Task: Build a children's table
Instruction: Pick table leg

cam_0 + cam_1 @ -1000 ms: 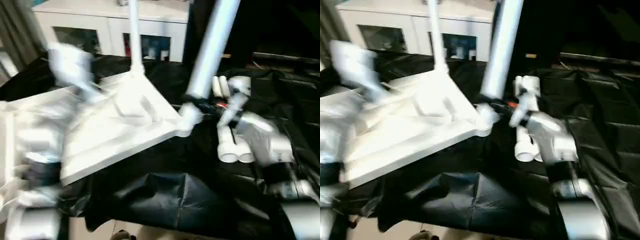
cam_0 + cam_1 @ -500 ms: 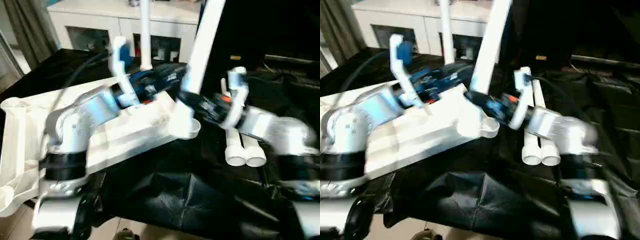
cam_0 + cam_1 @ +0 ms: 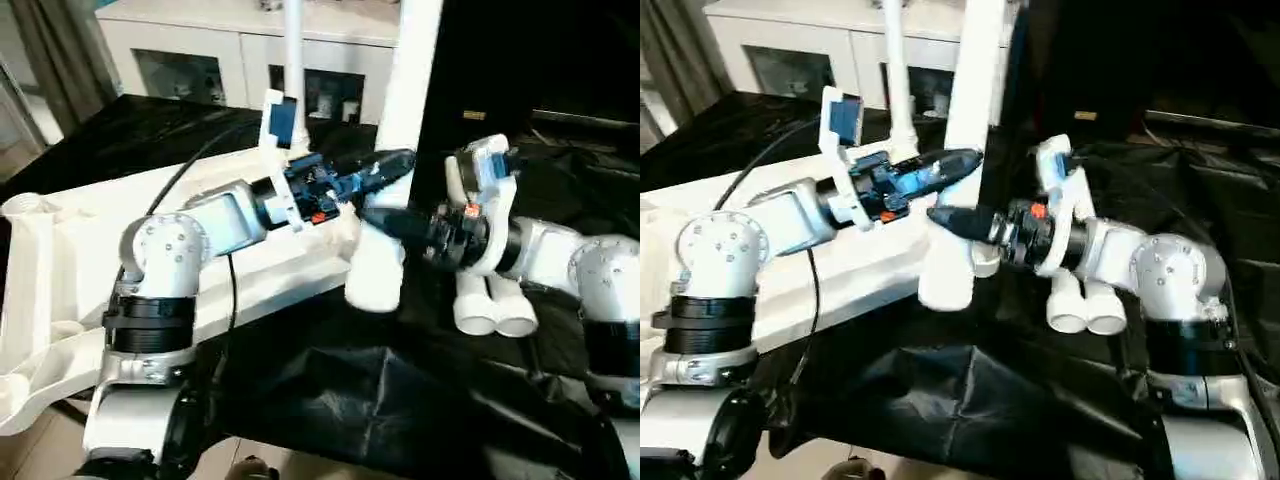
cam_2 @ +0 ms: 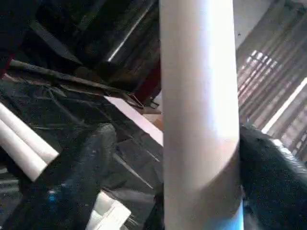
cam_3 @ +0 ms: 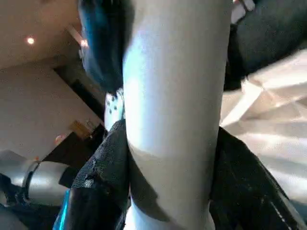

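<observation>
The white table top (image 3: 60, 250) lies underside up on black cloth, at my left. A thin leg (image 3: 293, 70) stands in its far corner. A thicker leg (image 3: 405, 90) is held upright in the air by the near right corner, out of its socket. My left gripper (image 3: 398, 162) is shut on this leg from the left. Just below it, my right gripper (image 3: 375, 220) is shut on the same leg from the right. The right wrist view has the leg (image 5: 172, 120) squeezed between black fingers (image 5: 240, 182). In the left wrist view the leg (image 4: 199, 120) stands close up.
Two loose white legs (image 3: 490, 305) lie side by side on the cloth under my right forearm. A white glass-door cabinet (image 3: 200, 50) stands behind the work surface. The black cloth (image 3: 350, 400) bunches in folds at the front edge.
My left arm has swung in from the far left and closed on the near leg. The right gripper has kept its hold on the leg and lifted it. The camera has also shifted.
</observation>
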{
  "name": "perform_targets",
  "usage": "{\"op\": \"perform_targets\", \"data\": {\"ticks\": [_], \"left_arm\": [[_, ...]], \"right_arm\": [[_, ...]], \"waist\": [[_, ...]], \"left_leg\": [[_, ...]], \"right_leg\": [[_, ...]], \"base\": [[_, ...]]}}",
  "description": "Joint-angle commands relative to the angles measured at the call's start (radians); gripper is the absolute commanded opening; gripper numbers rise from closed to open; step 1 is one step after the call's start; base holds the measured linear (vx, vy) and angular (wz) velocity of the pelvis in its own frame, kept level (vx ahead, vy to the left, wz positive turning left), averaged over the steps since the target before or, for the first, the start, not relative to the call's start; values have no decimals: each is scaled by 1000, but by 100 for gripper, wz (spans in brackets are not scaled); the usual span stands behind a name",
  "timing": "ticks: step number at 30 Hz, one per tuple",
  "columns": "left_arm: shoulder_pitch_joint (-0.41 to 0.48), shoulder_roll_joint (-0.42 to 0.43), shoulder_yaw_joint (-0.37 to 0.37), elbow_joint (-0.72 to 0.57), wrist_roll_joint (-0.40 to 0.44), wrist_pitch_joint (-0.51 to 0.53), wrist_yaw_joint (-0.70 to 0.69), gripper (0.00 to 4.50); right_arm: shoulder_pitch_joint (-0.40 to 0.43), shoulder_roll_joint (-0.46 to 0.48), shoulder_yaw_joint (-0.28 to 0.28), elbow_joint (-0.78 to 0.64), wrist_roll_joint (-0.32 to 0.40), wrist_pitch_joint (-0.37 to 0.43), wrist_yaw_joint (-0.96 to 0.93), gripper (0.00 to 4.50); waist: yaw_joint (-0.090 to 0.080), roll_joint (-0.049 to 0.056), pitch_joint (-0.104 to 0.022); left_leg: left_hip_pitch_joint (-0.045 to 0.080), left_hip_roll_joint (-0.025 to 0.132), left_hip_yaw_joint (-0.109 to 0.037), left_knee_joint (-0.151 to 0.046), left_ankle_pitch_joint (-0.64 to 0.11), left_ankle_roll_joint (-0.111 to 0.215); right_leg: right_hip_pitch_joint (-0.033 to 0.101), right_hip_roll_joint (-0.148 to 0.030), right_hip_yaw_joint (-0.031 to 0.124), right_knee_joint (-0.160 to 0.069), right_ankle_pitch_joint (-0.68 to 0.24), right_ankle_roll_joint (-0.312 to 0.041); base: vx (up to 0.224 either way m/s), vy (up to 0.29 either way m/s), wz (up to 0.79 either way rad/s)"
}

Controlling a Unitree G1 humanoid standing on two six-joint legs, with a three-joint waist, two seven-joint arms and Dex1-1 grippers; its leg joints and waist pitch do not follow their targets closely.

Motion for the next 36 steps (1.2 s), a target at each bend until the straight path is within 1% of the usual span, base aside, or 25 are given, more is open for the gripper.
{"op": "perform_targets", "data": {"ticks": [1, 7, 8, 9, 10, 11, 13, 14, 15, 17, 18, 19, 20, 21, 22, 23, 24, 25, 28, 29, 31, 33, 34, 35, 36], "left_arm": [[-30, -3, 23, -1, -20, 12, 21, 365], [-14, 9, 14, -39, -44, 42, -5, 327], [-7, 11, 7, -50, -40, 41, -2, 313], [-7, 11, 7, -50, -40, 41, -2, 306], [0, 7, 8, -59, -44, 44, 10, 303], [4, 1, 11, -68, -53, 49, 16, 298], [10, -5, 12, -80, -64, 54, 22, 279], [14, -10, 14, -89, -74, 58, 24, 265], [17, -16, 15, -97, -80, 63, 28, 265], [24, -22, 13, -106, -88, 74, 38, 262], [27, -27, 15, -105, -91, 77, 49, 230], [29, -30, 17, -105, -92, 77, 56, 224], [32, -32, 16, -108, -81, 68, 65, 221], [32, -32, 16, -108, -81, 68, 65, 221], [34, -36, 15, -111, -71, 61, 76, 199], [35, -37, 13, -112, -60, 53, 84, 199], [35, -38, 11, -113, -45, 41, 94, 190], [35, -42, 11, -114, -30, 28, 112, 193], [26, -59, 11, -128, 14, -21, 175, 188], [26, -59, 11, -128, 14, -21, 175, 188], [24, -47, -26, -148, 84, -69, 203, 188], [19, -38, -67, -165, 156, -108, 242, 188], [11, -37, -94, -173, 217, -137, 292, 188], [8, -41, -101, -175, 242, -145, 324, 188], [7, -42, -104, -175, 253, -148, 338, 188]], "right_arm": [[6, -19, 19, -48, -5, 7, 15, 189], [19, -19, 53, -57, -45, -5, 25, 189], [20, -20, 58, -61, -56, -12, 23, 189], [20, -20, 58, -61, -56, -12, 23, 189], [23, -18, 60, -64, -61, -16, 19, 189], [26, -17, 61, -65, -66, -23, 14, 189], [29, -16, 61, -66, -68, -29, 10, 189], [32, -15, 59, -66, -69, -35, 9, 189], [34, -14, 57, -63, -75, -44, 4, 189], [38, -14, 57, -60, -84, -57, 5, 189], [41, -12, 56, -61, -88, -59, 5, 189], [43, -11, 55, -62, -90, -61, 6, 189], [46, -9, 56, -68, -95, -63, 2, 189], [46, -9, 56, -68, -95, -63, 2, 189], [50, -8, 57, -73, -100, -66, -2, 189], [52, -5, 58, -74, -109, -75, -10, 189], [54, -2, 59, -75, -121, -87, -20, 245], [54, 8, 56, -70, -138, -107, -43, 259], [35, 53, 40, -22, -199, -190, -125, 291], [35, 53, 40, -22, -199, -190, -125, 291], [29, 80, 52, -17, -259, -250, -190, 306], [25, 105, 85, -23, -323, -293, -256, 325], [21, 127, 117, -19, -380, -327, -315, 327], [18, 138, 132, -13, -404, -338, -340, 327], [17, 145, 141, -9, -419, -345, -356, 327]], "waist": [[5, -9, -96], [7, -9, -93], [9, -3, -94], [6, -6, -93], [9, 4, -94], [8, 6, -92], [7, 2, -92], [9, 8, -93], [8, 6, -93], [10, 14, -93], [11, 14, -94], [11, 14, -94], [12, 18, -95], [11, 16, -95], [11, 18, -96], [11, 18, -96], [11, 21, -96], [10, 19, -97], [4, 20, -96], [4, 21, -97], [-2, 22, -96], [-6, 21, -96], [-10, 23, -95], [-16, 24, -95], [-17, 24, -96]], "left_leg": [[7, 32, -12, -68, -123, 5], [8, 31, -12, -68, -136, 1], [9, 33, -14, -69, -137, -2], [8, 33, -14, -70, -146, -5], [11, 33, -15, -69, -152, -7], [11, 33, -14, -69, -160, -7], [11, 32, -14, -70, -168, -6], [12, 31, -14, -69, -175, -5], [12, 31, -14, -70, -178, -5], [13, 31, -15, -69, -185, -7], [13, 29, -15, -69, -188, -4], [12, 29, -15, -69, -185, -3], [11, 28, -16, -68, -185, -3], [12, 29, -15, -69, -187, -2], [13, 29, -16, -69, -189, -2], [13, 29, -16, -69, -188, -2], [12, 29, -17, -69, -190, -3], [12, 29, -17, -70, -192, -4], [13, 27, -17, -71, -205, -10], [13, 29, -19, -72, -208, -13], [14, 29, -20, -73, -215, -16], [12, 31, -23, -75, -210, -18], [12, 31, -22, -75, -212, -19], [11, 32, -23, -76, -214, -25], [11, 31, -22, -74, -213, -25]], "right_leg": [[60, -75, 51, -84, -323, -98], [59, -76, 51, -89, -359, -86], [59, -77, 51, -86, -355, -86], [60, -77, 50, -89, -363, -83], [58, -77, 50, -88, -365, -84], [56, -76, 50, -92, -369, -82], [57, -74, 49, -92, -371, -81], [56, -75, 48, -95, -383, -79], [57, -74, 47, -95, -387, -77], [57, -74, 46, -96, -392, -71], [56, -72, 44, -98, -401, -66], [57, -72, 45, -98, -399, -64], [56, -72, 44, -99, -402, -60], [55, -71, 44, -100, -405, -57], [56, -71, 42, -101, -407, -53], [55, -70, 42, -101, -405, -52], [55, -71, 42, -101, -404, -51], [55, -71, 41, -102, -403, -48], [54, -70, 38, -105, -413, -45], [54, -71, 38, -103, -413, -43], [52, -70, 37, -104, -417, -37], [52, -71, 38, -102, -409, -33], [52, -71, 39, -102, -405, -32], [52, -71, 38, -100, -404, -32], [53, -71, 38, -100, -402, -32]], "base": [[0, 0, 0], [0, 0, 0], [0, 0, 0], [0, 0, 0], [0, 0, 0], [0, 0, 0], [0, 0, 0], [0, 0, 0], [0, 0, 0], [0, 0, 0], [0, 0, 0], [0, 0, 0], [0, 0, 0], [0, 0, 0], [0, 0, 0], [0, 0, 0], [0, 0, 0], [0, 0, 0], [0, 0, 0], [0, 0, 0], [0, 0, 0], [0, 0, 0], [0, 0, 0], [0, 0, 0], [0, 0, 0]]}}
